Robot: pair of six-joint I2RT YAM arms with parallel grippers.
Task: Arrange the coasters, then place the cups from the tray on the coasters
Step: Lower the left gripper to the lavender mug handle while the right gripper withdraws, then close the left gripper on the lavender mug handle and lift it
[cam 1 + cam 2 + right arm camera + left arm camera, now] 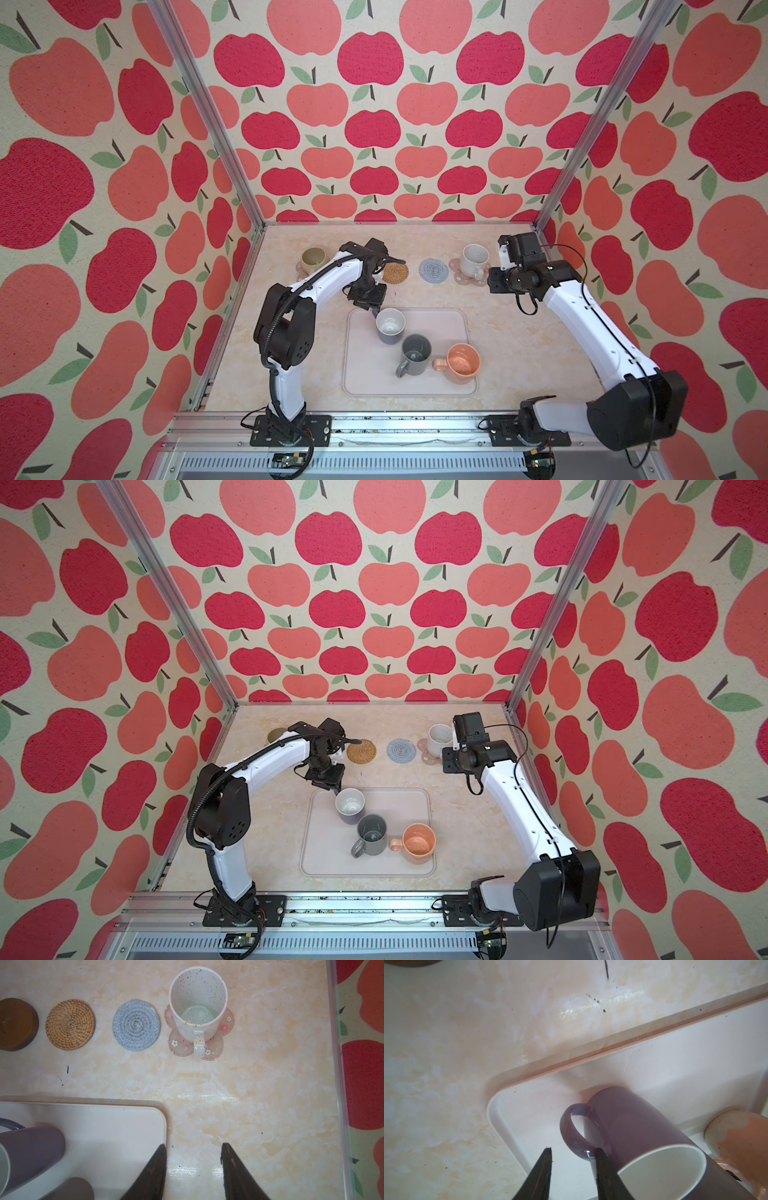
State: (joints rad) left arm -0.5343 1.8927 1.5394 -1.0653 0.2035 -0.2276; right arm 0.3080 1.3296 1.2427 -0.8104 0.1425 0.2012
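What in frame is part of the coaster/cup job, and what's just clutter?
Job:
tray; lavender mug, dark grey mug, peach mug standing in it; olive mug on left-end pink flower coaster; speckled mug on right-end pink flower coaster; brown disc coaster, rattan coaster, knitted coaster.

Not job:
no loose clutter, only apple-print walls, frame post, dark specks on tabletop.

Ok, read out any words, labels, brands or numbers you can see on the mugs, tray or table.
None can be read.
lavender mug, speckled mug, dark grey mug, tray: no lettering.
A dark striped mark by the peach mug, left wrist view: too blurred to read.
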